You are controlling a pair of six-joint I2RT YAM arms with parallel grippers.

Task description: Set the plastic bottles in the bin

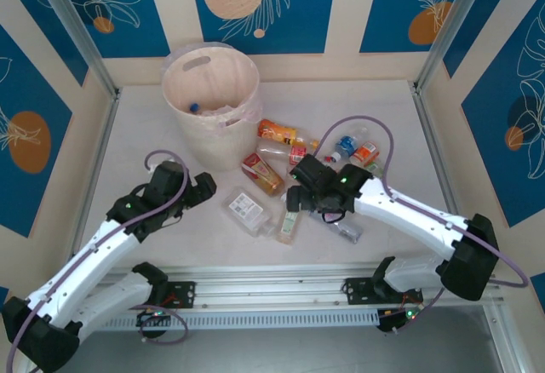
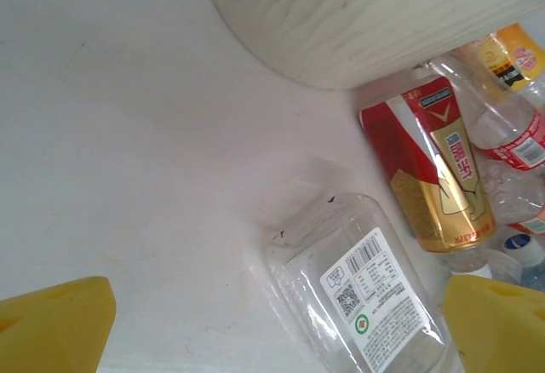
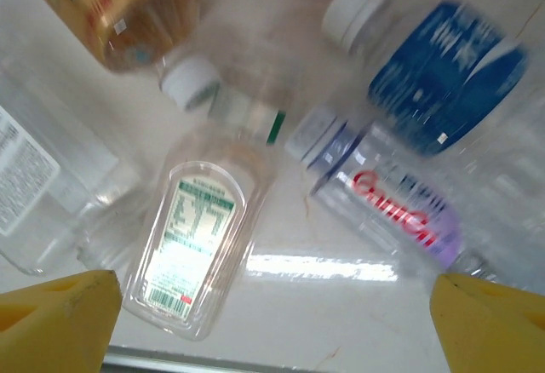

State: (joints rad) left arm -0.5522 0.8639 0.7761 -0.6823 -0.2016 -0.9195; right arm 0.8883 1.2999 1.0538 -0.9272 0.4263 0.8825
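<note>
This looks like a robot test cell in a lab: a white bench [image 1: 136, 134] fenced by aluminium posts [image 1: 77, 32] and blue leaf-print panels [image 1: 289, 15], with a left arm [image 1: 81, 262] and right arm [image 1: 409, 211] bolted to a slotted rail [image 1: 272, 292] along its near edge.

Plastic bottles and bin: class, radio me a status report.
Left claw open, right claw open, both empty. Plastic bottles lie scattered beside bin. Nothing blocking.
</note>
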